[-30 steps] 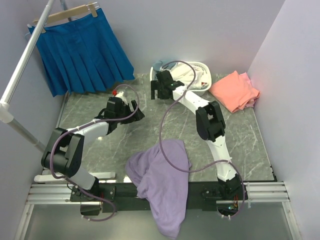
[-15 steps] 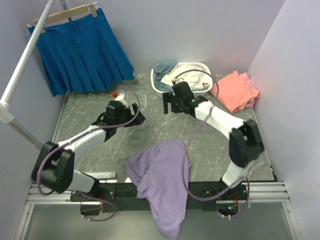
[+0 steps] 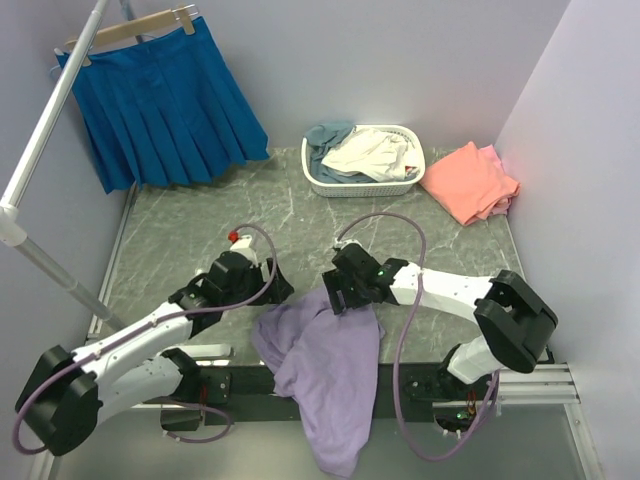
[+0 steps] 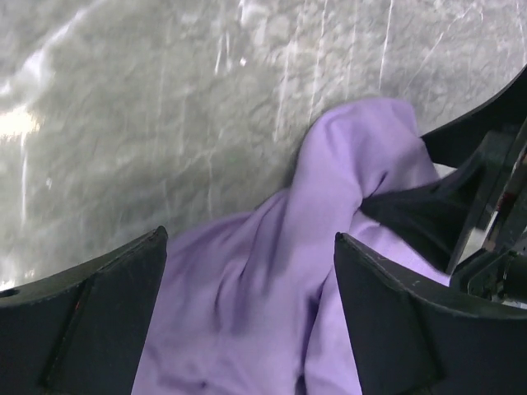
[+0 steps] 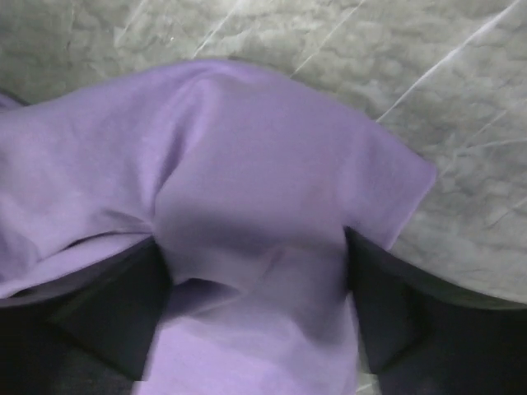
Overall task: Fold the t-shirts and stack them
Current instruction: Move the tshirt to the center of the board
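large lavender-purple cloth t-shirt (image 3: pixel 325 365) long axis far-to-near | right gripper (image 3: pixel 337 291) over far end, jaws wide | left gripper (image 3: pixel 266 288) just left of it, wide

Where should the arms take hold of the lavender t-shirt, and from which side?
Probably grip the lavender t-shirt by its far bunched edge, from above: that edge lies on the table, while the rest hangs off the near rim. The open left gripper and right gripper are over it there.

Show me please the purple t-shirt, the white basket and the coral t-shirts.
purple t-shirt (image 3: pixel 325 370): top external view, middle of the crumpled cloth.
white basket (image 3: pixel 362 187): top external view, its near wall.
coral t-shirts (image 3: pixel 468 180): top external view, top of the pile.
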`<state>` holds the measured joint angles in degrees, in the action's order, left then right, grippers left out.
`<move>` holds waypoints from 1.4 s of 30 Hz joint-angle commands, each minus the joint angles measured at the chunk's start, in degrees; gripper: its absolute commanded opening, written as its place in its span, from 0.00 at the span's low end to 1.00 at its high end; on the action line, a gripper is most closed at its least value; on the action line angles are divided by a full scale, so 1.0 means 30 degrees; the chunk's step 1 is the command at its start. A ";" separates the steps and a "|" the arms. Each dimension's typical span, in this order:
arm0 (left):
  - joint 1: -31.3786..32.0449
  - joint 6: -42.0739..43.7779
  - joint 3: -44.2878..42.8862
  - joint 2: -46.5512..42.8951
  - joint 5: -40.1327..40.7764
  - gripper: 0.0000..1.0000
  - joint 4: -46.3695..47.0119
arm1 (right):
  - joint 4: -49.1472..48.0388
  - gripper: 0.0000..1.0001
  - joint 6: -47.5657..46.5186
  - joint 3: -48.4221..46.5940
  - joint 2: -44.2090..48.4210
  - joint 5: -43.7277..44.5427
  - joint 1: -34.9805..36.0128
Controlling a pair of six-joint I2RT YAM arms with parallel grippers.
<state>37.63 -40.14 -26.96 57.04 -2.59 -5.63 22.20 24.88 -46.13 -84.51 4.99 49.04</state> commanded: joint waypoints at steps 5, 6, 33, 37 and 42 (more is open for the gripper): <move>0.0407 -0.1327 0.1340 -0.1874 0.0805 0.88 -0.0235 | 0.0127 0.00 0.0671 -0.0643 0.1800 0.2250 0.0852; 0.0436 -0.1240 0.1224 -0.1815 0.0805 0.88 -0.0088 | 0.0305 0.00 0.0380 -0.1026 0.2122 0.2754 0.0852; 0.0407 -0.2789 -0.3728 0.1733 0.9179 0.99 -0.3335 | -0.1183 0.00 -0.1152 -0.6193 0.5029 0.1622 0.1231; 0.0261 -0.4401 -0.3611 -0.0925 1.1523 0.99 -0.5152 | -0.2504 0.00 0.0024 -0.4109 0.3272 -0.0749 0.2838; 0.0144 -0.4961 -0.3056 -0.4065 1.3372 0.99 -0.5976 | -0.4233 0.13 0.0144 -0.3667 0.2124 -0.4178 0.3869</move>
<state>38.44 -52.10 -35.59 51.27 30.33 -21.02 17.69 23.14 -56.60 -79.15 3.09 58.70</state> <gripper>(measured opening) 0.994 0.059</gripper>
